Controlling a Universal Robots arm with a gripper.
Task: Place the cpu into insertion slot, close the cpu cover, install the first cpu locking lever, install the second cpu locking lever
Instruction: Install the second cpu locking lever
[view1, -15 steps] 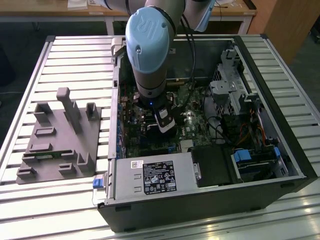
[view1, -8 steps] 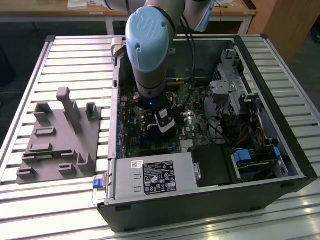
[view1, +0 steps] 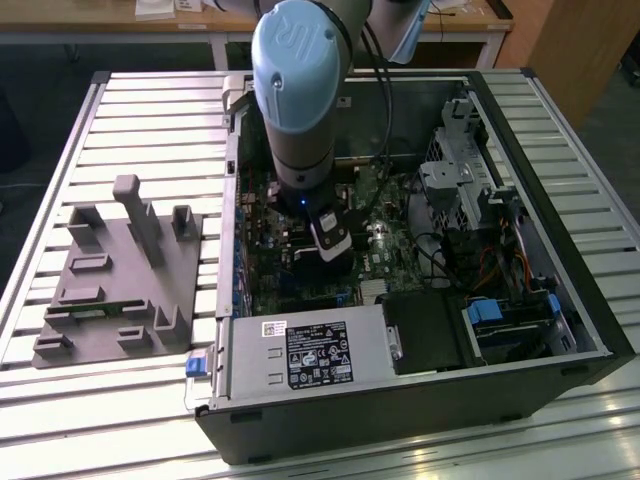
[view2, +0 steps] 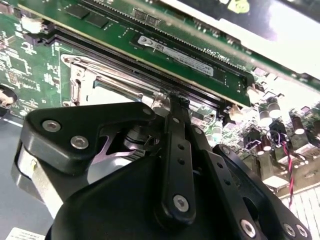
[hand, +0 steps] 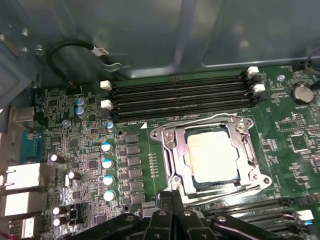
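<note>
Cpu sits flat in the insertion slot, right of centre in the first wrist view, its pale metal face showing through the window of the cpu cover, which I judge is already folded down over it since the silver frame lies level around the chip. I cannot say whether either locking lever is latched; thin wire runs along the frame's edges, but its ends are unclear.

My claw hangs at the lower middle of that frame, its fingers drawn together into one narrow black tip with nothing between them. That closed tip suits pushing or hooking a thin lever, not gripping, as I read it. In the second wrist view it points at the socket frame's edge beside the memory slots.

In the exterior view the arm reaches straight down into the open computer case, centre frame, on the slatted counter. A grey fixture block lies at left.
</note>
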